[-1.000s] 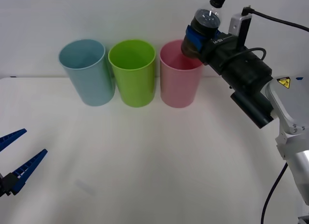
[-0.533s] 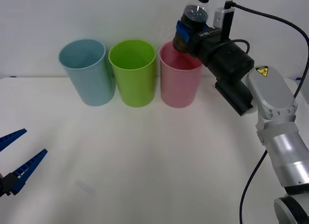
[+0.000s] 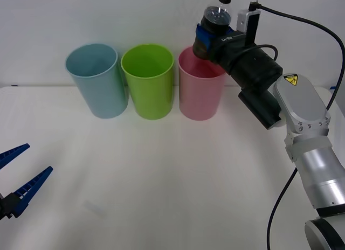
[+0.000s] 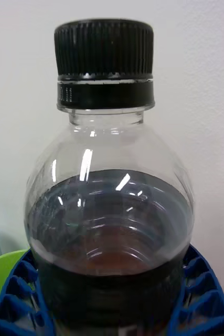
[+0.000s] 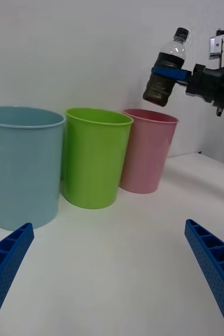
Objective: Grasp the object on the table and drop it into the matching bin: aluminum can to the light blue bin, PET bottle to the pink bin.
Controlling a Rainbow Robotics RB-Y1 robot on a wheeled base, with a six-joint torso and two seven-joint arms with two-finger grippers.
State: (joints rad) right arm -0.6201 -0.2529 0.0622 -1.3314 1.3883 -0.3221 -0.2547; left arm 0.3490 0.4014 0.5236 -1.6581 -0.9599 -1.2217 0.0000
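My right gripper [image 3: 207, 39] is shut on the PET bottle [image 3: 214, 21], a small clear bottle with a black cap and dark label. It holds the bottle in the air over the opening of the pink bin [image 3: 200, 91]. The blue fingers [image 4: 17, 294] clasp the bottle's [image 4: 109, 210] middle. In the left wrist view the bottle [image 5: 167, 68] hangs just above the pink bin [image 5: 146, 152]. The light blue bin [image 3: 97, 80] stands at the left of the row on the white table [image 3: 161, 180]. My left gripper [image 3: 16, 177] waits open at the table's near left.
A lime green bin [image 3: 148, 80] stands between the light blue and pink bins, all three in a tight row at the back of the table. A black cable [image 3: 307, 23] arcs from the right wrist. A white wall rises behind the bins.
The right arm has carried the bottle left and slightly up, from above the pink bin's right side to above its middle. The last half second shows almost no motion. The left arm is still.
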